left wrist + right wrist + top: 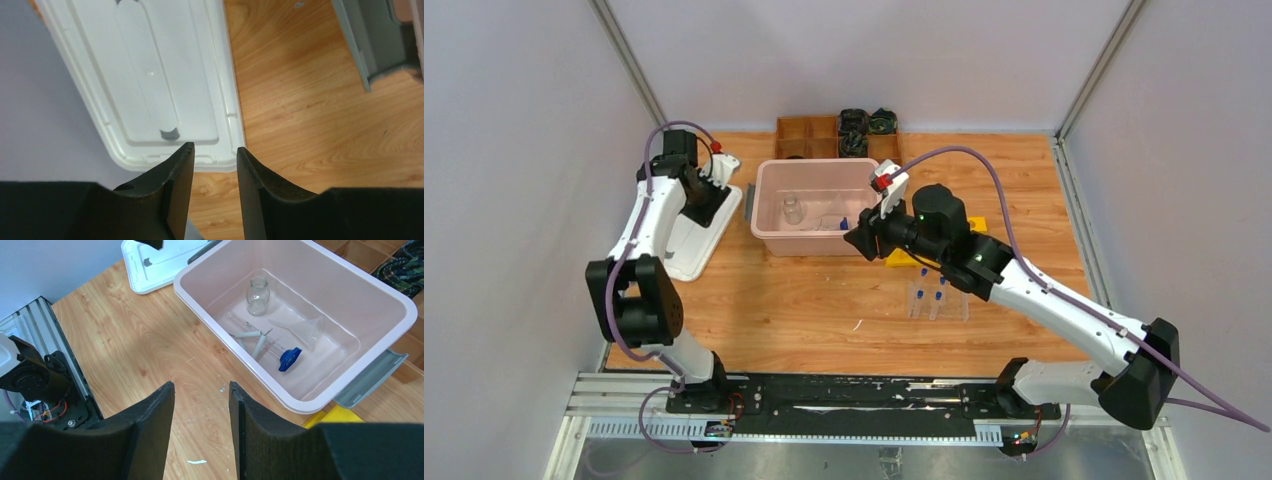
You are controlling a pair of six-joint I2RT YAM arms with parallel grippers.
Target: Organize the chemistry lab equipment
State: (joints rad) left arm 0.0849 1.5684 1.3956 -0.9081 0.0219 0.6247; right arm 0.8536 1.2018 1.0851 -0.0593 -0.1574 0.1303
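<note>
left claw (pixel 215 147) and right claw (pixel 202 386) are gaping narrowly, holding nothing. ahead-left of the right one, a funnel (pixel 306 330) is lying flat in the pink bin (pixel 340 280), spout pointing left toward an upright bottle (pixel 258 290).

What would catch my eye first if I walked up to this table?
The pink bin in the middle of the table stands out, holding a small glass bottle, a clear funnel and a blue piece. The right gripper hovers open by its near right corner, and the left gripper hangs open over the white lid to the bin's left. Blue-capped tubes stand beside the right arm.
</note>
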